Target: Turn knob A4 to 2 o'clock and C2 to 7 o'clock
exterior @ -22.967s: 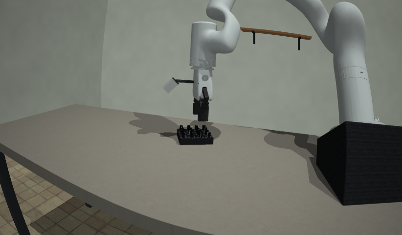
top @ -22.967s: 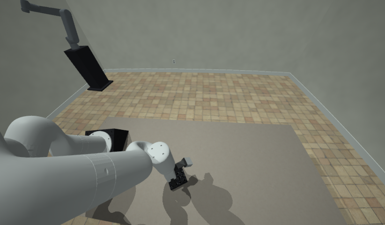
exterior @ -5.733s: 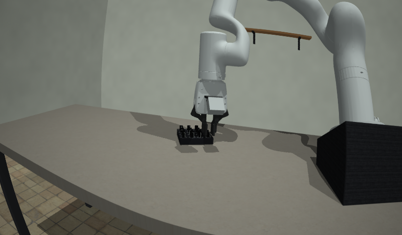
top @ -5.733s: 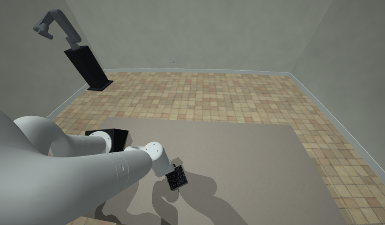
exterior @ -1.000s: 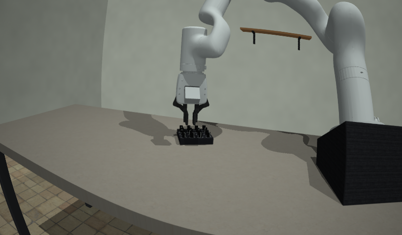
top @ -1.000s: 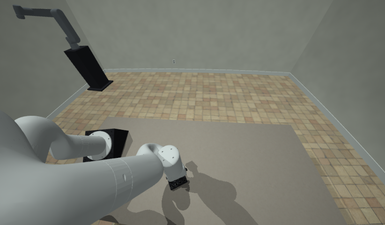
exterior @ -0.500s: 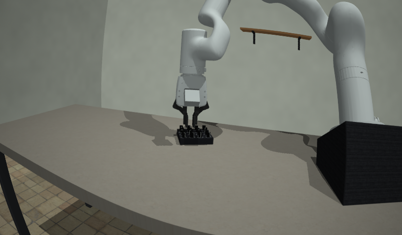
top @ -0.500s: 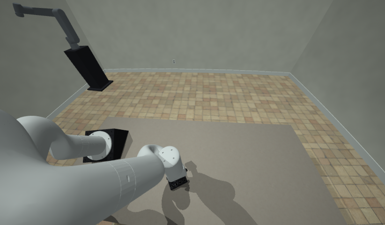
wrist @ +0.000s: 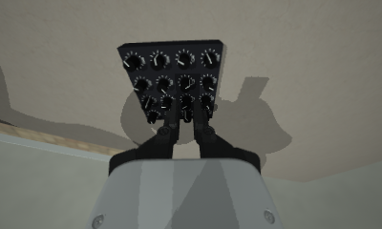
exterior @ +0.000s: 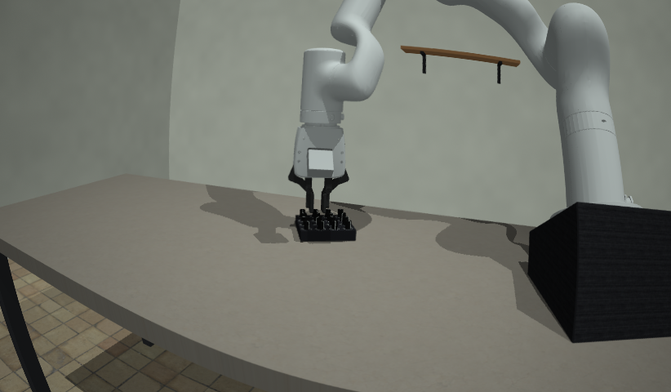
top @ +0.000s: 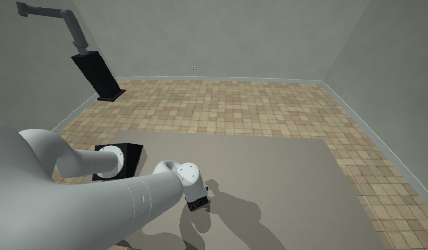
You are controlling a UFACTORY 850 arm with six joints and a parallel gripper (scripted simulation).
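The room has plain grey-green walls [top: 241, 37] [exterior: 242, 96] [wrist: 35, 191] and a floor of beige and brown tiles [top: 241, 105] [exterior: 57, 315]. In the exterior view, a brown wooden shelf board [exterior: 460, 56] is fixed on the far wall with two dark brackets. In the top view, a grey arm [top: 75, 29] on a tall black pedestal [top: 93, 74] stands at the far left.

On the grey-brown counter [top: 287, 170] [exterior: 232, 300] [wrist: 298, 38] there is a black, flat, rectangular knob box [top: 190, 209] [exterior: 327, 235] [wrist: 174, 72]. In the exterior view it lies around the middle, well apart from the black block-shaped base [top: 136, 154] [exterior: 625, 272] at the right, which carries the white robot arm [top: 157, 191] [exterior: 322, 85]. The box bears four rows of four black knobs with white lines and marks.

The black two-finger pincer [exterior: 317, 209] [wrist: 186, 108] points down at the far part of the box. Its fingers are a little spread, with a narrow gap, and they pinch nothing. If the tips touch any knob, I cannot tell; in the wrist view they partly cover some knobs.
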